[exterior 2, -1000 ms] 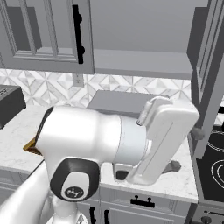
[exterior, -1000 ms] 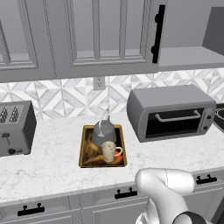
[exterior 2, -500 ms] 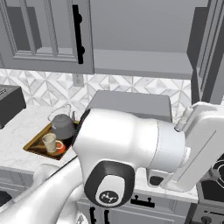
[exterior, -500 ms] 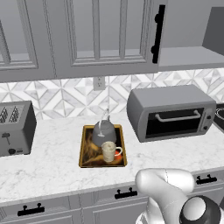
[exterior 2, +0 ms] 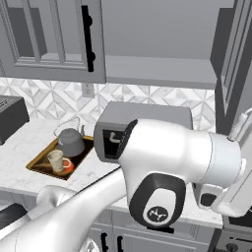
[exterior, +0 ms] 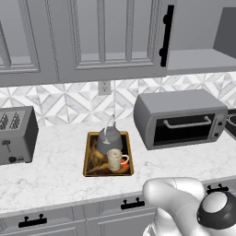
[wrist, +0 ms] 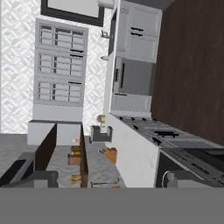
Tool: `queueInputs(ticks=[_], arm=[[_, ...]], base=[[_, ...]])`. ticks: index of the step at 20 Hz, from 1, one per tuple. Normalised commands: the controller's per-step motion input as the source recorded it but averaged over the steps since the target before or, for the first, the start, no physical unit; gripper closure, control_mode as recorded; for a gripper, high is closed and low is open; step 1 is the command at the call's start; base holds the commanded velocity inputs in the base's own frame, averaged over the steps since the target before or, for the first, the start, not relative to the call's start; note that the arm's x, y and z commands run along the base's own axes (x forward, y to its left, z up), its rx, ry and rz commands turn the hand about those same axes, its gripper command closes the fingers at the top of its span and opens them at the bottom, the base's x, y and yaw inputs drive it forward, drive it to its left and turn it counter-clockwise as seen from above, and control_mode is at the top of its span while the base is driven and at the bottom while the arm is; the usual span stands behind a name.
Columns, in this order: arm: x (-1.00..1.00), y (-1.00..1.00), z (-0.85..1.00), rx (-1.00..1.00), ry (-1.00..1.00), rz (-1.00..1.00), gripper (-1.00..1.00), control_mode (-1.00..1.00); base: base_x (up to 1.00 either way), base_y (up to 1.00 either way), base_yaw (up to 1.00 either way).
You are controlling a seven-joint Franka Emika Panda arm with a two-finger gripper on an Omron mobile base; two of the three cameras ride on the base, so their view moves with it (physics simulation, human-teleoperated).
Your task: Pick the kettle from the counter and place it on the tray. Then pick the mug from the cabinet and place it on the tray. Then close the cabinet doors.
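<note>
- The arm's white bulk (exterior 2: 177,162) covers the near table edge — the fingers themselves are hidden, spread wide, holding nothing visible.
- Mug (exterior: 114,159) and kettle (exterior: 109,137) stand on the tray (exterior: 90,170).
- Behind, the toaster oven (exterior: 182,118); above, the cabinet door (exterior: 115,39) stands ajar — shelf partly cut off.

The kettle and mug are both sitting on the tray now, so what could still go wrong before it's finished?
The cabinet door still stands open, up to the right of the toaster oven, so a big swing of the bulky arm toward it could bump the oven. The mug sits close against the kettle on the tray; a low pass might knock either.
</note>
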Motion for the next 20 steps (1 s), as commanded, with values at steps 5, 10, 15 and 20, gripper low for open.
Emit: queueInputs(ticks=[5, 10, 15, 20], arm=[[0.29, -0.21, 0.0, 0.0, 0.14, 0.03, -1.0, -1.0], [0.29, -0.01, -0.06, 0.0, 0.1, 0.16, -1.0, -1.0], [0.29, 0.0, -0.02, 0.0, 0.1, 0.21, -1.0, -1.0], [0.1, 0.18, -0.03, -0.04, 0.14, 0.24, -1.0, -1.0]], base=[[0.0, 0.0, 0.0], [0.0, 0.0, 0.0], [0.0, 0.0, 0.0], [0.0, 0.0, 0.0]])
